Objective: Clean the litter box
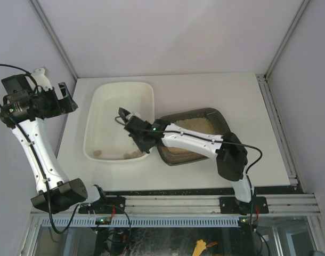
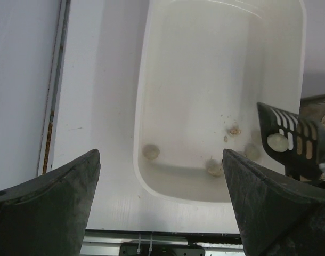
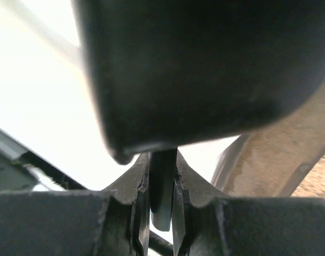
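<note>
The litter box (image 1: 214,116), a dark tray of beige litter, sits right of centre, partly under my right arm; its brown wall (image 3: 269,165) shows in the right wrist view. My right gripper (image 1: 138,133) (image 3: 162,186) is shut on the handle of a black slotted scoop (image 1: 125,116) (image 3: 205,69). The scoop (image 2: 293,137) hangs over the right side of the cream-white tub (image 1: 120,96) and carries a pale clump (image 2: 277,142). My left gripper (image 1: 66,100) (image 2: 161,158) is open and empty, raised above the table's left edge.
Several pale clumps (image 2: 151,152) lie at the near end of the tub (image 2: 168,80), with a few crumbs (image 2: 234,129) beside them. Enclosure walls stand close at the left, back and right. The metal base rail (image 1: 173,205) runs along the near edge.
</note>
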Controlling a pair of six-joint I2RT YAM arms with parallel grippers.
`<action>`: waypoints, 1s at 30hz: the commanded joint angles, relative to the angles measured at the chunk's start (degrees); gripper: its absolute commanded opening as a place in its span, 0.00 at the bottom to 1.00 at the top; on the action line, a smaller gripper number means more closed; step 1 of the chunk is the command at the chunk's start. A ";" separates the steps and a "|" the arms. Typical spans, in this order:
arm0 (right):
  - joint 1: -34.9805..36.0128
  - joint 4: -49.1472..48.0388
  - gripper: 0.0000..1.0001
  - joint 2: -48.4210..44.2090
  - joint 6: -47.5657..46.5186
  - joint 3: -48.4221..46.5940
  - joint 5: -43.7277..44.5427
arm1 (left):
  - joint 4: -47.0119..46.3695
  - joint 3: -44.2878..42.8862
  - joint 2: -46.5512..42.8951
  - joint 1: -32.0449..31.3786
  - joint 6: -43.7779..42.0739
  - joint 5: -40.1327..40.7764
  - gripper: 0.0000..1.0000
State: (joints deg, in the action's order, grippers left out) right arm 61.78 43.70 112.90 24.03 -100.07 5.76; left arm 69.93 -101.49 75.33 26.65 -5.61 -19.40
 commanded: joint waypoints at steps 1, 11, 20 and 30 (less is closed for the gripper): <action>4.92 12.13 0.00 4.43 -7.85 -7.73 26.38 | -4.17 1.19 -2.64 0.24 -0.28 -0.37 1.00; 9.58 16.70 0.00 7.54 -11.34 -10.53 41.56 | -7.45 5.42 -4.64 0.26 -0.45 3.43 1.00; 8.69 11.77 0.00 -1.29 -10.37 -6.74 35.75 | -8.62 8.53 -6.17 0.21 -0.51 2.63 1.00; -5.75 -0.56 0.00 -25.03 2.05 18.01 13.81 | -8.91 10.83 -6.35 -0.57 -0.46 -1.54 1.00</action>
State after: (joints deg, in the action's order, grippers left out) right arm 64.90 50.11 97.49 17.32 -91.50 30.79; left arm 63.11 -92.18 70.43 26.63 -5.61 -18.50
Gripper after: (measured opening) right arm 0.135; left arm 0.998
